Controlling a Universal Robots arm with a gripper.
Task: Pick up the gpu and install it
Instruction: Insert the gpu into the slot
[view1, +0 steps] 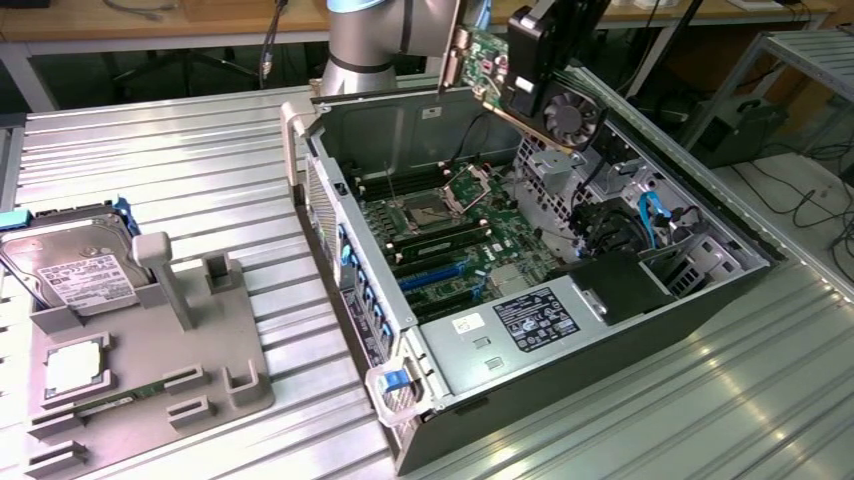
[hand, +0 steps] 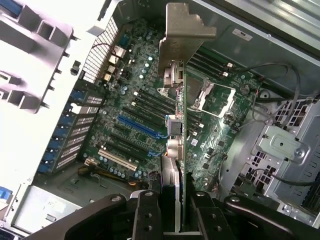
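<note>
The black two-fingered pincer (hand: 175, 210) is closed tight on the gpu (view1: 486, 64), a thin flat green card with a silver metal plate at one end. The card hangs in the air over the open grey metal computer box (view1: 400, 110), well above the big green board (view1: 447, 235) inside. The card looks a bit tilted, so it might miss the long blue slot (hand: 139, 127). It might also bump the box wall or the loose black wires (hand: 272, 75). The card's plug edge is hard to make out, and the top of the arm is cut off.
</note>
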